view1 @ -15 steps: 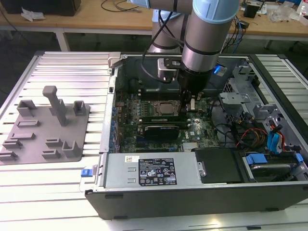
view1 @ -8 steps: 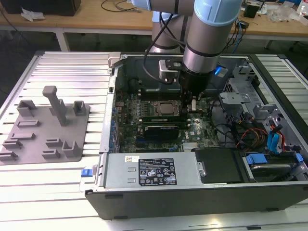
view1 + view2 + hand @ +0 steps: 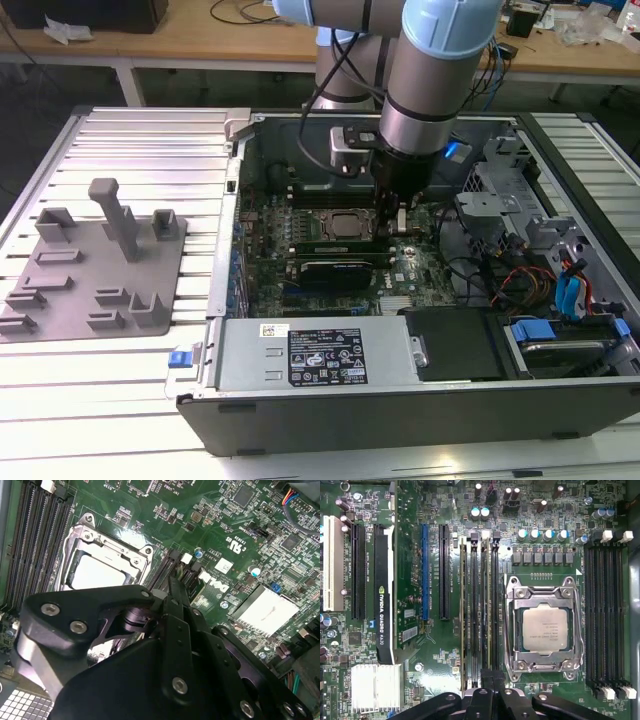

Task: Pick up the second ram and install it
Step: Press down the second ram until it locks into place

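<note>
One arm reaches down into the open computer case [image 3: 400, 400], its gripper [image 3: 398, 215] lowered over the motherboard [image 3: 300, 225] just beside the processor socket [image 3: 345, 225] in the exterior view. In the first wrist view the gripper [image 3: 492, 677] sits over one end of the bank of memory slots [image 3: 479, 605] next to the silver processor [image 3: 547, 628]; thin green sticks stand on edge in those slots, and the second ram [image 3: 489, 605] runs lengthwise away from the fingertips, upright in its slot. The fingers [image 3: 496, 680] are drawn close together around the end of that stick, though whether they actually press on it cannot be told. In the second wrist view the gripper [image 3: 172, 587] points down at the same slots, with the processor [image 3: 97, 572] in its metal frame off to one side. A black graphics card [image 3: 384, 595] stands in a slot well apart from the memory bank, and a finned silver heatsink [image 3: 375, 687] lies near it. On the tabletop [image 3: 140, 150], at the exterior view's left of the case, a grey parts holder [image 3: 95, 265] rests.
</note>
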### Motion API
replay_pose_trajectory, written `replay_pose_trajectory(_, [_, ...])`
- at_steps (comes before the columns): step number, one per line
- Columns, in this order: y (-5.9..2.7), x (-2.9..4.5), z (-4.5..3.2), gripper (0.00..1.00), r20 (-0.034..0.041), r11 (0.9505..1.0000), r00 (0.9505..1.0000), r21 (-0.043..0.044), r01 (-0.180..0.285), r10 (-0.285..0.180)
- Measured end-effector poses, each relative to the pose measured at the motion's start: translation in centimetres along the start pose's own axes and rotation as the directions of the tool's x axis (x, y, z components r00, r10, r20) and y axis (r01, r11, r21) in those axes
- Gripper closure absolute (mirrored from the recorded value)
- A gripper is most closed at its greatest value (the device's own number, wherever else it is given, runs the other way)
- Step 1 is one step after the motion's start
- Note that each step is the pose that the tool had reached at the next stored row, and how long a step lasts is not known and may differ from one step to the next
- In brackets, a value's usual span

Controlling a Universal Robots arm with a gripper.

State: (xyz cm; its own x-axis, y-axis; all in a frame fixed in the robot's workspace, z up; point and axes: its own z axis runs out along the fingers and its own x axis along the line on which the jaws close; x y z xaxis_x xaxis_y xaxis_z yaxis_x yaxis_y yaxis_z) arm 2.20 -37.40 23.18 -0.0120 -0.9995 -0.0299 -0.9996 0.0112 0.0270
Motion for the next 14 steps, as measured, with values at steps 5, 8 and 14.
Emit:
replay_pose_trajectory(5, [-0.01, 0.00, 0.09, 0.92, 0.0003, 1.0000, 1.0000, 0.0003, 0.000, 0.000])
replay_pose_trajectory(8, [-0.01, 0.00, 0.13, 0.92, 0.0002, 1.0000, 1.0000, 0.0003, 0.000, 0.000])
replay_pose_trajectory(14, [-0.01, 0.01, 0.32, 0.92, -0.0002, 1.0000, 1.0000, 0.0008, 0.000, 0.000])
